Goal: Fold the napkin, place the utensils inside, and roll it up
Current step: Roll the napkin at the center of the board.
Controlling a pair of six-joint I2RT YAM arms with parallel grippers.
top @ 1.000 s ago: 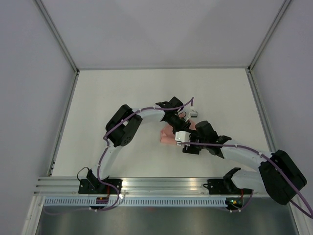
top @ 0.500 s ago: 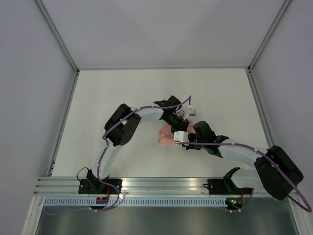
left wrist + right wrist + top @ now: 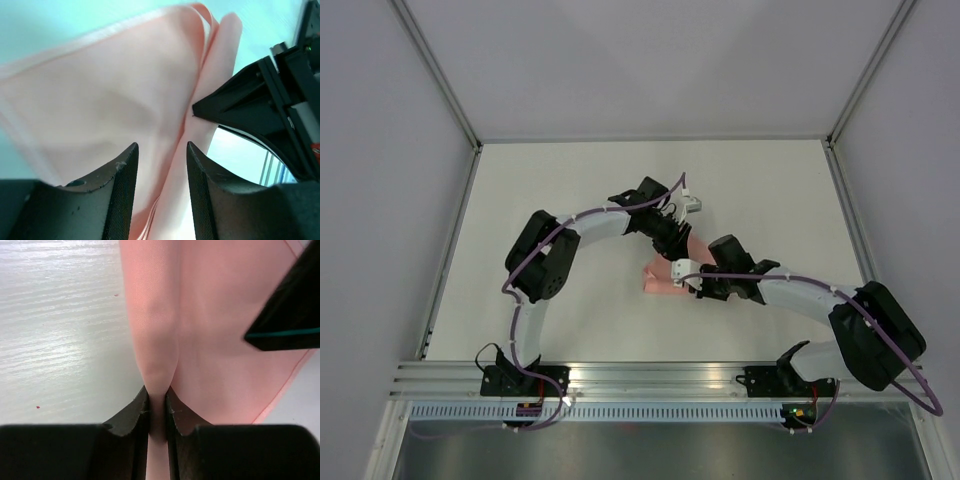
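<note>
From above, the thin, pale pink, matte napkin (image 3: 656, 281) is lying on the white table (image 3: 540, 190) between the left gripper (image 3: 674, 246) and right gripper (image 3: 680, 284); at the left wrist, the left gripper is gaping over it; at the right wrist, the right gripper is pinching its raised fold.

Top cam sits high above and behind the arm bases, looking down on the whole table (image 3: 540, 200), bases along the bottom edge, so that's the far view. The left wrist cam peers out past the left gripper (image 3: 161, 147), super close to the napkin (image 3: 100, 100). The right wrist cam does the same past the right gripper (image 3: 157, 390). All three share that pink sheet, mid-frame from the top, and each wrist cam catches the other gripper at its right side.
</note>
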